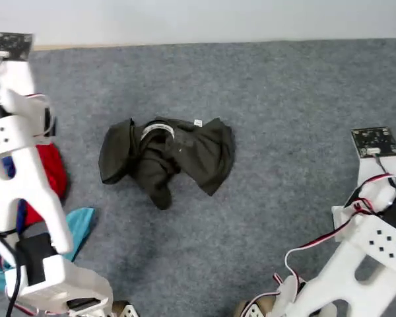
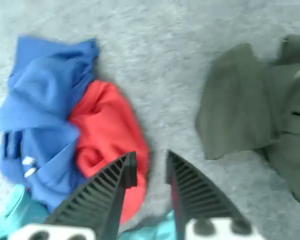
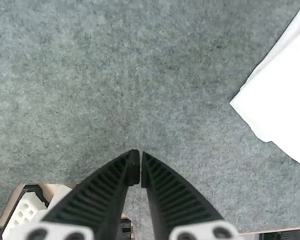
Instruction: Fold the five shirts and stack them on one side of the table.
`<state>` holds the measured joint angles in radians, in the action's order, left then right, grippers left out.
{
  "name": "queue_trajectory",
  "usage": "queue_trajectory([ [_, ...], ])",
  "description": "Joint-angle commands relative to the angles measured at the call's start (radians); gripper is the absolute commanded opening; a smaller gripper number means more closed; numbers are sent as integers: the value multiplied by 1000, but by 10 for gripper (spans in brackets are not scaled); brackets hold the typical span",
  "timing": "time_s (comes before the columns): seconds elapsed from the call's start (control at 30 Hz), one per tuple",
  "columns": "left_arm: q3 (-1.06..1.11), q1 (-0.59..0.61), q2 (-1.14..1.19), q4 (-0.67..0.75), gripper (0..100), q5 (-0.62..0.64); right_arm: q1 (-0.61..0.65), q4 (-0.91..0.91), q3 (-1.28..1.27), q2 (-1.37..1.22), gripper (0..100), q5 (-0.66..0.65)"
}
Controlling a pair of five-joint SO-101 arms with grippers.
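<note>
Left gripper [image 2: 150, 165]: black ribbed fingers slightly spread, nothing between them, above the edge of a crumpled red cloth shirt [image 2: 107, 125].
Touching it: rumpled blue shirt [image 2: 45, 100] and teal shirt [image 2: 10, 215], heaped at the table's 8 to 9 o'clock edge.
Dark olive crumpled shirt [image 1: 165, 158]: table centre, unfolded.
Right gripper [image 3: 140, 165]: fingers pressed together, empty, over the grey felt table cover [image 3: 115, 75], near a flat white sheet [image 3: 285, 100].

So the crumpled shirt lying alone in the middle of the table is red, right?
No: the middle shirt is crumpled and alone, but dark olive, not red, as the high view shows. The red shirt lies against the blue shirt in the side pile.
</note>
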<state>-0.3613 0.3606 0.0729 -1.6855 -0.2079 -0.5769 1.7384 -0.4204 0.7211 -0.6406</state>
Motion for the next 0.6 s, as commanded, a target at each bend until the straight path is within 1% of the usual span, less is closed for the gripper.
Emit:
queue_trajectory([
  [0.0,-1,-144,-43,9,179,0,10,-1,5,13,11,-11],
  [0.13,10,-328,-43,12,211,-5,10,1,5,16,11,-11],
  [0.23,65,-448,-41,49,226,-9,10,2,5,22,11,-11],
  [0.33,162,-540,-41,115,228,-49,10,4,5,22,11,-11],
  [0.43,266,-624,-41,204,228,-57,8,15,5,22,11,-11],
  [0.57,358,-707,-41,307,228,-57,8,35,5,22,11,-11],
])
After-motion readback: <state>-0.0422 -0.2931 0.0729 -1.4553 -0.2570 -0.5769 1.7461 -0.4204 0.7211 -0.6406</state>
